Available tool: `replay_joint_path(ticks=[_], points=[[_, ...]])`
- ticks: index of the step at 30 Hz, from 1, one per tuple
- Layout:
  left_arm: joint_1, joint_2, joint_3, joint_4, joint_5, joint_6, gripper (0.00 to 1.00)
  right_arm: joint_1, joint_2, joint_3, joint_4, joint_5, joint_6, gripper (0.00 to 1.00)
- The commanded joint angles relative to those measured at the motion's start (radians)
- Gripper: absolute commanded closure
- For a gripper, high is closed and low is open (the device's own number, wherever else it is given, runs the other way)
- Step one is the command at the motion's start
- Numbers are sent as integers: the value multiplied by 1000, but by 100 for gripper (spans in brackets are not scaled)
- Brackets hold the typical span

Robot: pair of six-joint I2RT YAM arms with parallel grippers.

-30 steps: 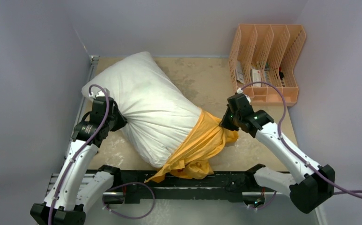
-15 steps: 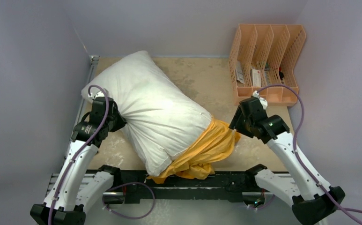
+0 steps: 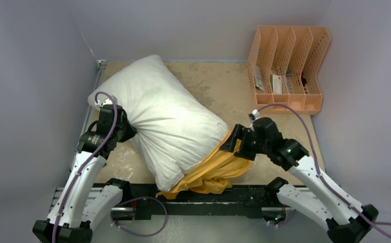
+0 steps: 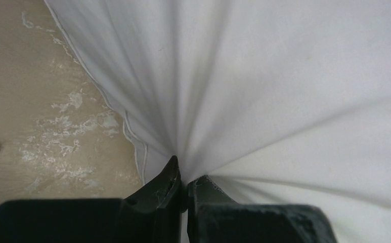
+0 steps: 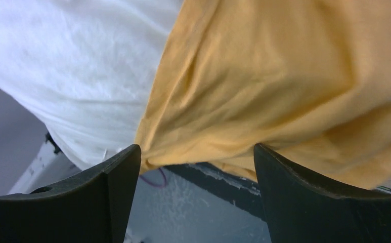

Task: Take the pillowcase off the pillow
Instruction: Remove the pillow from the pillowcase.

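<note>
The white pillow [image 3: 163, 116] lies diagonally across the table, its near right end still inside the bunched orange-yellow pillowcase [image 3: 218, 169]. My left gripper [image 3: 127, 129] is at the pillow's left side. In the left wrist view it [image 4: 185, 177] is shut on a pinch of white pillow [image 4: 284, 76] cloth, with creases fanning out from the jaws. My right gripper [image 3: 236, 142] is open at the pillowcase's upper right edge. In the right wrist view its fingers [image 5: 197, 152] stand wide apart just below the orange pillowcase [image 5: 284, 76], beside the pillow [image 5: 72, 61], with nothing held between them.
A peach desk organiser [image 3: 288, 68] with a few small items stands at the back right. The beige table [image 3: 218, 83] is walled on the left, back and right. The pillowcase hangs over the black rail [image 3: 254, 195] at the front edge.
My right gripper let go of the pillowcase, swung out to the right, then came back left, open, against the cloth. The pillow's covered end dropped slightly. My left arm held still.
</note>
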Motion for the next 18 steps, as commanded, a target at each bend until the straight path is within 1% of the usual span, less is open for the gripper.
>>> replay_joint_path(ticks=[1, 2, 3, 4, 5, 7, 9, 10, 11, 12, 14, 15, 17, 18], points=[[18, -5, 49, 75, -24, -32, 100, 179, 117, -28, 252, -78, 82, 16], [18, -3, 50, 75, -22, -34, 100, 220, 194, 0, 241, -38, 75, 16], [18, -3, 52, 73, -21, -34, 100, 256, 250, 34, 213, 43, 82, 16], [18, -5, 55, 71, -21, -35, 100, 279, 293, 62, 194, 108, 89, 19], [18, -7, 57, 67, -24, -36, 100, 284, 320, 73, 188, 159, 96, 26], [18, -11, 66, 61, -25, -36, 100, 285, 340, 73, 147, 245, 141, 45], [18, -8, 78, 47, -26, -27, 100, 284, 315, 55, 90, 303, 175, 61], [18, -8, 84, 41, -30, -23, 100, 284, 291, 47, 58, 351, 184, 64], [18, -7, 85, 37, -33, -19, 100, 283, 259, 40, 9, 408, 199, 70], [18, -7, 85, 37, -37, -16, 100, 283, 224, 36, -38, 460, 211, 79], [18, -4, 84, 39, -39, -14, 100, 280, 147, 41, -144, 579, 218, 84], [18, -1, 82, 41, -38, -14, 100, 274, 115, 52, -190, 612, 208, 89], [18, 4, 82, 51, -38, -14, 100, 255, 64, 97, -298, 674, 188, 90], [18, 6, 83, 52, -42, -13, 100, 246, 51, 126, -396, 712, 196, 91]])
